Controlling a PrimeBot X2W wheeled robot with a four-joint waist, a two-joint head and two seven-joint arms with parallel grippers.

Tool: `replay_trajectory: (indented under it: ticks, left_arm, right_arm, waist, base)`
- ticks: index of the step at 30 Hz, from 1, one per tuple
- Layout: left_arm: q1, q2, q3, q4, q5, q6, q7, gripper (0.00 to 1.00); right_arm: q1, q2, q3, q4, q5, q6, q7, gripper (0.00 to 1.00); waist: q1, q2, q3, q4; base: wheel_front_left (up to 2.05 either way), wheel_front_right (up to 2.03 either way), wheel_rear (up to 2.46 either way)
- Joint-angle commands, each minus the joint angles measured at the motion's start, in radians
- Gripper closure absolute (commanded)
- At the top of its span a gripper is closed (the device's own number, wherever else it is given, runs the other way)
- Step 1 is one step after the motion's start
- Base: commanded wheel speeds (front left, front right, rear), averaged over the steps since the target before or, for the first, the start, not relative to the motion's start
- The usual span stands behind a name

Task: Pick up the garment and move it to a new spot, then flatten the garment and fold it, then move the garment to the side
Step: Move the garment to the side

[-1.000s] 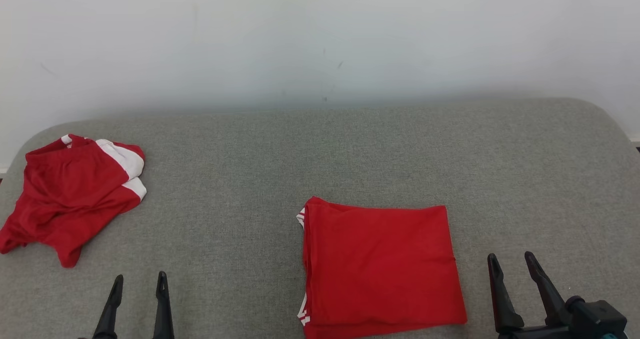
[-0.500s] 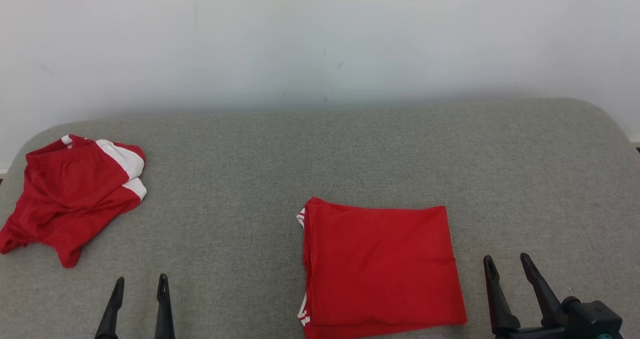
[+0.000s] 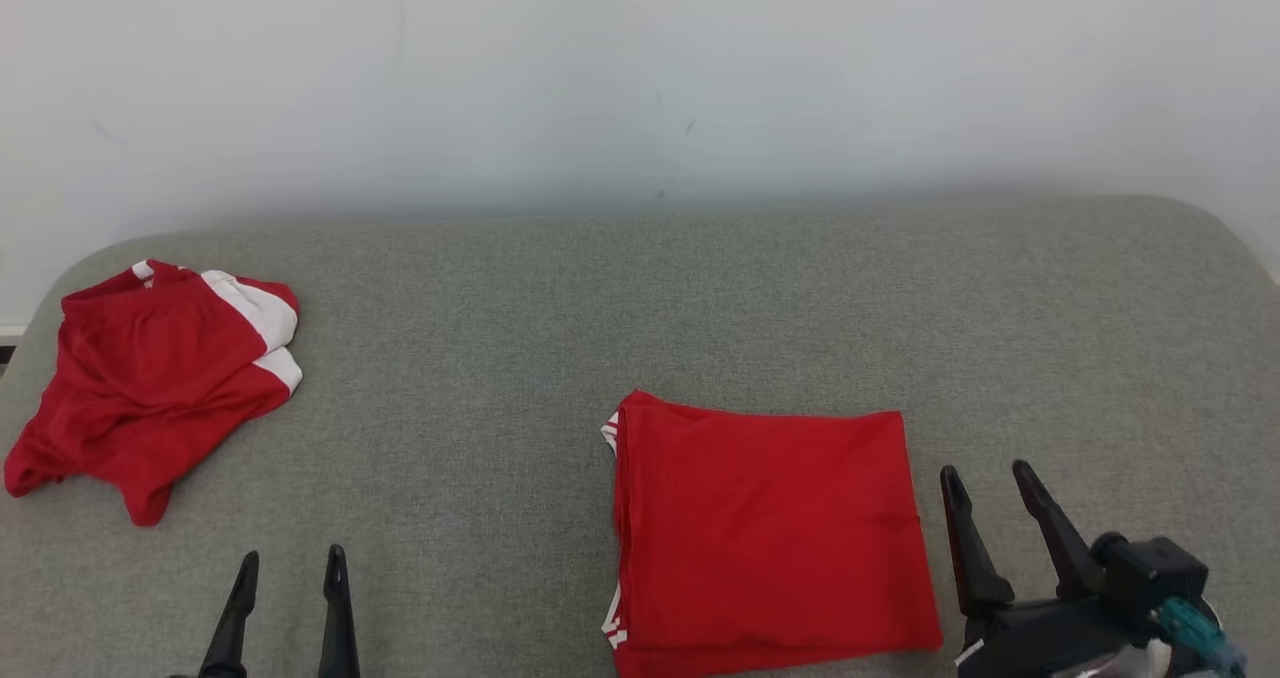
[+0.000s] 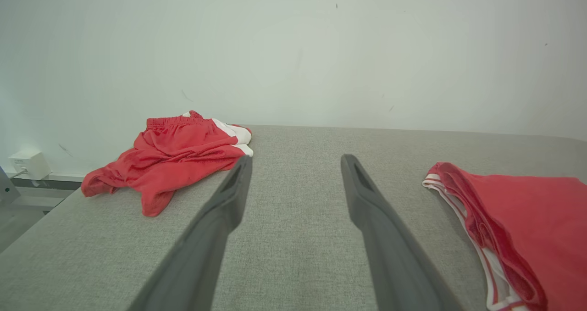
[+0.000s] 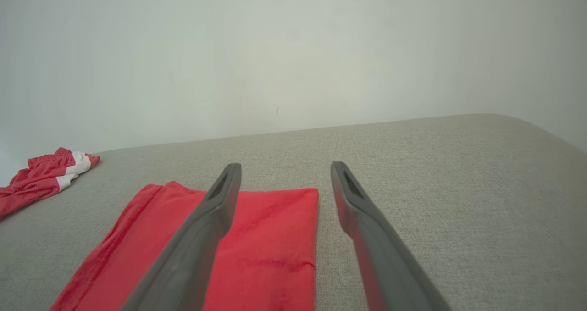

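Observation:
A red garment (image 3: 770, 528) lies folded into a neat square on the grey cushion (image 3: 600, 298), right of centre; white trim shows at its left edge. My right gripper (image 3: 985, 470) hovers open and empty just off its right edge; in the right wrist view the gripper (image 5: 285, 165) straddles the folded garment's (image 5: 266, 237) right border. A crumpled red and white garment (image 3: 150, 378) sits at the far left. My left gripper (image 3: 292, 556) is open and empty near the front edge, between both garments (image 4: 174, 150) (image 4: 518, 210).
A white wall (image 3: 640, 78) rises right behind the cushion. The cushion's corners are rounded and its left edge drops off beside the crumpled garment. A small white box (image 4: 28, 163) sits on a ledge past that left edge.
My right gripper has moved forward and a little left, closer to the folded garment's right edge. The head camera shifted slightly. Both garments lie as before; the left gripper holds still.

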Motion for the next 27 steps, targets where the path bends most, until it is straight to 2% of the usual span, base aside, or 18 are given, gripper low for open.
replay_trajectory:
  ticks: [1, 15, 27]
  left_arm:
    - [-0.008, -0.002, -0.004, 0.003, -0.005, 0.0, -0.003, 0.0]
    - [-0.061, -0.002, -0.031, 0.013, -0.011, -0.007, -0.003, 0.0]
    - [-0.09, 0.001, -0.031, 0.029, -0.015, -0.008, -0.003, 0.0]
  right_arm:
    - [-0.029, -0.006, 0.003, 0.017, -0.001, -0.003, 0.015, 0.0]
    - [-0.248, -0.011, -0.013, 0.314, -0.021, -0.003, 0.159, 0.0]
    - [-0.299, 0.015, 0.035, 0.511, 0.002, -0.003, 0.137, 0.0]
  waist:
    - [0.0001, 0.0, 0.005, 0.005]
    - [0.0001, 0.0, 0.072, 0.045]
    - [0.0001, 0.0, 0.1, 0.044]
  base:
    - [0.0, 0.0, 0.0]
    - [0.0, 0.0, 0.0]
    - [0.0, 0.0, 0.0]
